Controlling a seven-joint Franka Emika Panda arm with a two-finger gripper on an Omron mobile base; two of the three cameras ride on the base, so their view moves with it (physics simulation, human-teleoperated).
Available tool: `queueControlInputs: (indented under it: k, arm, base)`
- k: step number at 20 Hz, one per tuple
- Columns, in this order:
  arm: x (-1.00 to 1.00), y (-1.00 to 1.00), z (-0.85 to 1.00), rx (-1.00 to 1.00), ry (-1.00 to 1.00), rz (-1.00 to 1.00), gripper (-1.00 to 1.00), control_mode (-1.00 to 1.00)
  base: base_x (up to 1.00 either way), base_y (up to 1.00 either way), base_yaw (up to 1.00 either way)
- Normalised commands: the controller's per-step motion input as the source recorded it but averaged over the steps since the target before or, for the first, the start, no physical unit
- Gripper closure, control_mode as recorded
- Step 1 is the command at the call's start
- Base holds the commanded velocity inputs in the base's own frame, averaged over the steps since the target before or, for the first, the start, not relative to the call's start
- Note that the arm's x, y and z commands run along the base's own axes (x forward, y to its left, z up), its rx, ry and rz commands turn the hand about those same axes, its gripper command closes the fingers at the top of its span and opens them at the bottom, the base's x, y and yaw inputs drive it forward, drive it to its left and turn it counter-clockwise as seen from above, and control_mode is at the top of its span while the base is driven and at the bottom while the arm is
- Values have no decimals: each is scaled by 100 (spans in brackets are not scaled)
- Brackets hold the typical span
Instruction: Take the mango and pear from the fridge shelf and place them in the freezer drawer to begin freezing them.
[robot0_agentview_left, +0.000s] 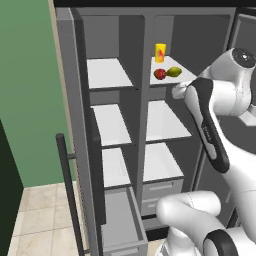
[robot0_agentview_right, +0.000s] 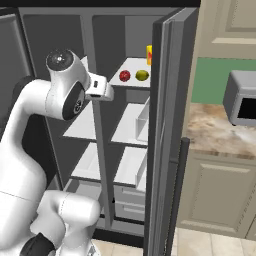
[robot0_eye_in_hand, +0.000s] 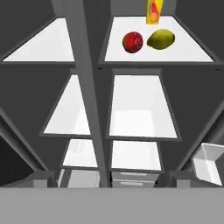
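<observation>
I'm hovering my gripper (robot0_agentview_left: 176, 91) just in front of the top right shelf (robot0_agentview_left: 186, 76), lining up on the mango (robot0_eye_in_hand: 132, 42), which is sitting there beside the pear (robot0_eye_in_hand: 161, 39). My fingers are apart. Carton (robot0_eye_in_hand: 152, 12) behind them is showing a red mark, no readable text; freezer drawer (robot0_agentview_left: 121, 220) is standing open low left, ready for fruit.
</observation>
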Motion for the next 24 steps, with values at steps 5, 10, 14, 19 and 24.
queueControlInputs:
  k: [5, 10, 14, 19, 24]
  arm:
    - [-71, 26, 19, 10, 8, 12, -100, -100]
    - [-37, 71, -49, 11, 3, 16, -100, -100]
    - [0, 65, -93, 10, 0, 20, -100, -100]
    - [0, 47, -83, 14, 2, 14, -100, -100]
    - [1, 78, -30, 9, 16, 1, -100, -100]
  base:
    - [0, 0, 0]
    - [0, 0, 0]
    - [0, 0, 0]
    - [0, 0, 0]
    - [0, 0, 0]
